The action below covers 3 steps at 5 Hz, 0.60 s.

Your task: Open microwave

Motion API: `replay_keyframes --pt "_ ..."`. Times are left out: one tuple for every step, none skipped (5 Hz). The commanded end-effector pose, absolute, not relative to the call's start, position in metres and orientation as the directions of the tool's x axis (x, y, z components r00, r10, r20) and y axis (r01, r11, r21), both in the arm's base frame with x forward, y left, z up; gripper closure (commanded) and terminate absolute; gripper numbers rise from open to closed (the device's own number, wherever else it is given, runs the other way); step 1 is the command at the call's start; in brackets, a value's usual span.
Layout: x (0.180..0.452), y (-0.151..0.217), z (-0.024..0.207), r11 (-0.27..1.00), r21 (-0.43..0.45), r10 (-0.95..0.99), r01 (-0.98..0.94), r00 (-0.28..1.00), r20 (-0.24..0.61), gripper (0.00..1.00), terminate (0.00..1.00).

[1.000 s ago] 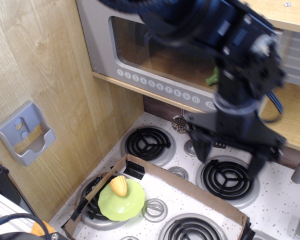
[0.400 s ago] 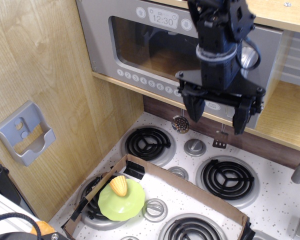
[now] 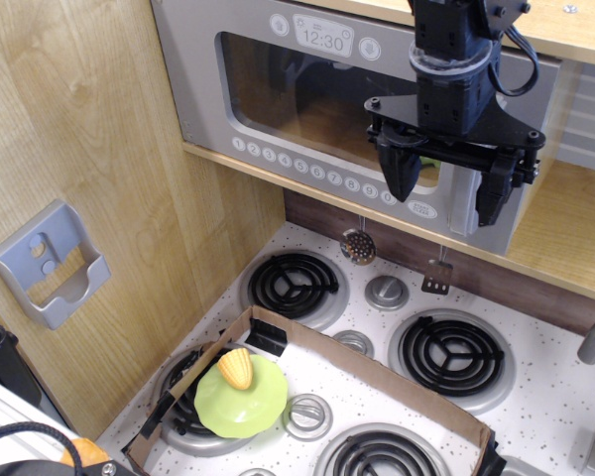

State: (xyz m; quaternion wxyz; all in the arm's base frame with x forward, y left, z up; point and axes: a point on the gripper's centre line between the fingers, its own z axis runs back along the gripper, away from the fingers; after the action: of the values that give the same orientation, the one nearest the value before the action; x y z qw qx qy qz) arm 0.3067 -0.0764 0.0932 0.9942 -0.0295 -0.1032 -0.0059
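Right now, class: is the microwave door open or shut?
Shut: the microwave door sits flush in its frame. The open gripper straddles the handle.

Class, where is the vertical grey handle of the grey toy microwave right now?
The vertical grey handle runs down the right edge of the grey toy microwave, upper right of the view, between the black gripper's open fingers.

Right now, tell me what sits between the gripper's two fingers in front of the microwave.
In the one camera view, the open gripper straddles the microwave's vertical grey handle. The handle stands nearer the right finger; contact can't be judged.
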Motion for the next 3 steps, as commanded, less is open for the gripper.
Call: replay_keyframes --pt "0.320 -0.080 0.117 0.998 -0.058 0.008 0.012 0.939 0.342 0.00 0.00" --pt "0.327 -0.082 0.122 0.998 -0.051 -0.008 0.027 0.936 0.352 0.00 0.00" --pt "0.333 -0.079 0.122 0.998 -0.036 -0.030 0.046 0.934 0.357 0.00 0.00"
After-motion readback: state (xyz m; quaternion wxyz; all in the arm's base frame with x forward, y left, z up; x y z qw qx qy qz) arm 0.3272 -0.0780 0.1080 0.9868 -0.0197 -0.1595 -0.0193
